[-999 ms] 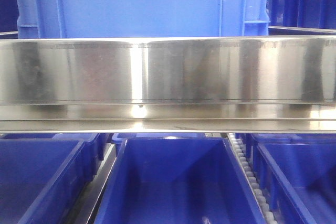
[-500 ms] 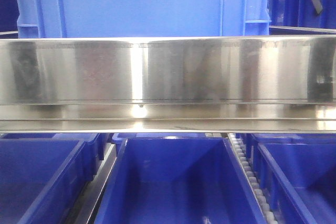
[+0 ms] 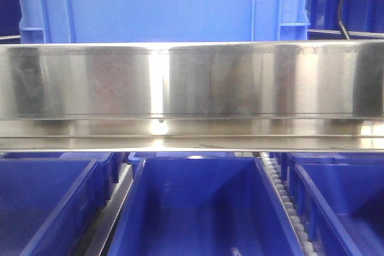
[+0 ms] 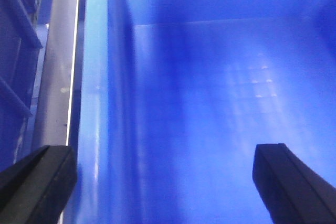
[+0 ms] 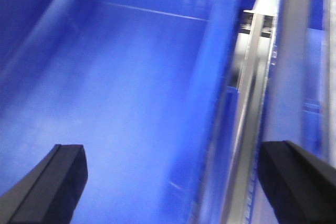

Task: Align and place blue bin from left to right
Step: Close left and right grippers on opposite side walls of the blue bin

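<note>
A large blue bin (image 3: 162, 4) stands on the upper shelf behind the steel rail, filling the top of the front view. My left gripper (image 4: 165, 182) is open and straddles the bin's left wall (image 4: 100, 103): one finger outside by the metal rail, the other inside over the bin floor. My right gripper (image 5: 170, 187) is open too, straddling the bin's right wall (image 5: 215, 129), with its left finger over the blue floor and its right finger beyond a steel rail (image 5: 252, 103). Neither gripper itself shows in the front view.
A wide steel shelf rail (image 3: 192, 82) crosses the front view. Below it sit three more blue bins, left (image 3: 42, 202), middle (image 3: 201, 208) and right (image 3: 342, 202), with a roller track (image 3: 285, 199) between middle and right. A black cable (image 3: 343, 4) hangs top right.
The black cable at the top right of the front view has come into sight and shifted. The bin and rail look unmoved.
</note>
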Motion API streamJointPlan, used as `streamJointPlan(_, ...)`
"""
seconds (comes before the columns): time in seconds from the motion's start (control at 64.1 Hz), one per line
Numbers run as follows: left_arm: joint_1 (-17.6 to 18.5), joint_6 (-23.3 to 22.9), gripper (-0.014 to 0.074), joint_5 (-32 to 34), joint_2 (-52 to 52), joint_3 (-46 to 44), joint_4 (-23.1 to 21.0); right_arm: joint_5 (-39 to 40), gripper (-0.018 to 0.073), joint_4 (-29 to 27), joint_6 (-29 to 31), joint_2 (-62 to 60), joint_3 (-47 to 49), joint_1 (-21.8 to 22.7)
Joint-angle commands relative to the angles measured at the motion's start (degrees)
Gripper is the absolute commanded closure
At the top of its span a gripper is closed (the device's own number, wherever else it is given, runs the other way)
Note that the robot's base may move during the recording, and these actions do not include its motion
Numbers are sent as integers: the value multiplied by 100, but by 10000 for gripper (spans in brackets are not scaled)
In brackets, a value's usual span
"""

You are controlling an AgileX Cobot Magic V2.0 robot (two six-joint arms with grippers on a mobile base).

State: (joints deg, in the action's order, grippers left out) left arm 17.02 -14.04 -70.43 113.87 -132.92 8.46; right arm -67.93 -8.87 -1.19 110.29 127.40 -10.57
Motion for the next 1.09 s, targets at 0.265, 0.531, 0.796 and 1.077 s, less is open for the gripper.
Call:
streamJointPlan(0.265, -376, 205, 20, 46, 40, -29, -147, 270, 1, 60, -37, 230, 45, -38)
streamJointPlan(0.531, -375, 293, 20, 46, 260, -29, -272, 236, 1, 60, -115, 424, 45, -38)
streamJointPlan(0.796, -375, 306, 20, 46, 398, -29, -320, 246, 1, 60, -115, 435, 45, -38)
streamJointPlan(1.077, -375, 306, 252, 46, 409, -29, -283, 150, 282, 60, -115, 435, 45, -38)
